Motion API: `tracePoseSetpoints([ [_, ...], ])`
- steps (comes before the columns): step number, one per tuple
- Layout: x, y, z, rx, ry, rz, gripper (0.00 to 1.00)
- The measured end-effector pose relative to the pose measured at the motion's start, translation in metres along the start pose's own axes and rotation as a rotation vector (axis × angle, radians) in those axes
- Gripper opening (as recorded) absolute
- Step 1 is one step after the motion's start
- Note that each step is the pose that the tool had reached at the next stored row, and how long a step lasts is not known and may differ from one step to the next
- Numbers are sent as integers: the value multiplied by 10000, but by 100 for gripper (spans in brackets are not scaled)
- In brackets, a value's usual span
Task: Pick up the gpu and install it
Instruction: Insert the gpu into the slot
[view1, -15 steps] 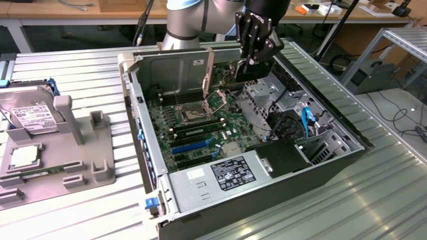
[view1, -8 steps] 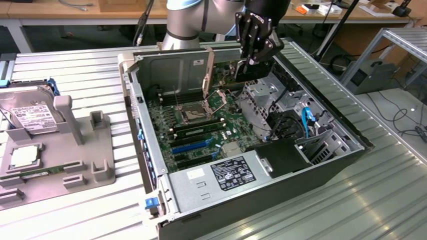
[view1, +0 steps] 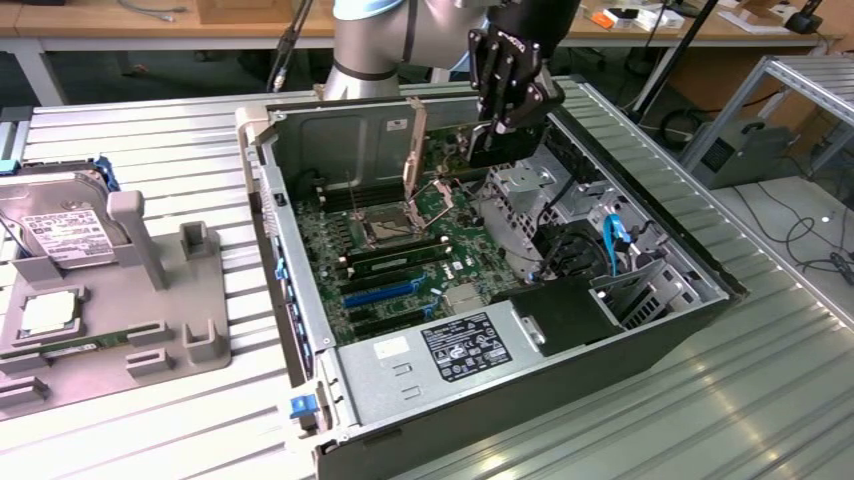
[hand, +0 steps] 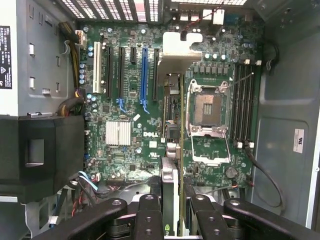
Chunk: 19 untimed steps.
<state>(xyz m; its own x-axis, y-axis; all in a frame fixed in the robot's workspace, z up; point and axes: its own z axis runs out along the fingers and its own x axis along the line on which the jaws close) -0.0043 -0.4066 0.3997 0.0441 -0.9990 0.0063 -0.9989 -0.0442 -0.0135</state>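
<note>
The gpu (view1: 502, 150) is a thin black card with a pale metal bracket at one end. It hangs on edge, clamped in the pincer (view1: 518, 118), above the motherboard (view1: 400, 250) and clear of its slots.

gpu (hand: 169, 172): near end was hidden inside the gripper (hand: 173, 205)
arm (view1: 380, 40): upper part was cut off
power supply label (view1: 467, 350): print was unreadable
</note>
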Motion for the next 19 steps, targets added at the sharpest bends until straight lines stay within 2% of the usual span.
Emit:
tracePoseSetpoints([
  [19, 6, 7, 62, 2, -26, -1, 27],
])
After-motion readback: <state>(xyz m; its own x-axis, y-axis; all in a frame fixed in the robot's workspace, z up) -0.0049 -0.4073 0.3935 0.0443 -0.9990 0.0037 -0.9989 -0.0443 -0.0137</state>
